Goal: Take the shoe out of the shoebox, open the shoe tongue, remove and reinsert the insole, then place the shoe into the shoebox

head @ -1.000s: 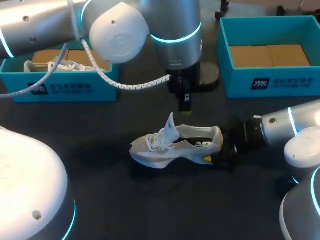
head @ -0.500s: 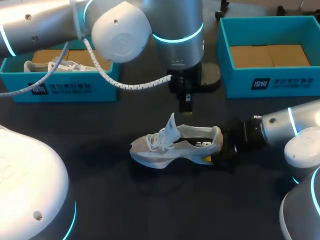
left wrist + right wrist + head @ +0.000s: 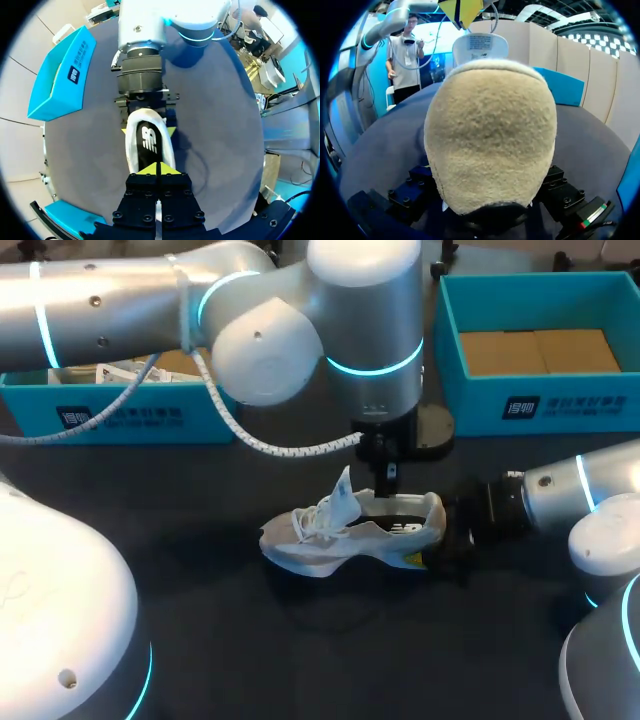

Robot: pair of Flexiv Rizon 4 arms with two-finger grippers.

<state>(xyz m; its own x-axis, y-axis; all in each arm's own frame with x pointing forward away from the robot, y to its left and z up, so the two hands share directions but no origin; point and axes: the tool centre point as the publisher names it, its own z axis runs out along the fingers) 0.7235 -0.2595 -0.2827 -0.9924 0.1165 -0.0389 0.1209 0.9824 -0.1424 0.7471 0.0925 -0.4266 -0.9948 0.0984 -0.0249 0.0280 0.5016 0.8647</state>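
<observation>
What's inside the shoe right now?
A dark insole with a white mark lies in the shoe. The left gripper, shut, hangs over the opening.

Locate a black logo block with white characters on the front wall of the left shoebox (image 3: 190, 420) and the right shoebox (image 3: 540, 405). A white letter logo marks the insole (image 3: 149, 142) of the shoe (image 3: 340, 535). The tongue (image 3: 480, 47) label is illegible.

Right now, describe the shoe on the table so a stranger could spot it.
On the dark table, in front of two teal shoeboxes, lies a white shoe, tongue up. Unlike the shoe in the left box, it sits in the open, heel clamped by the right gripper.
</observation>
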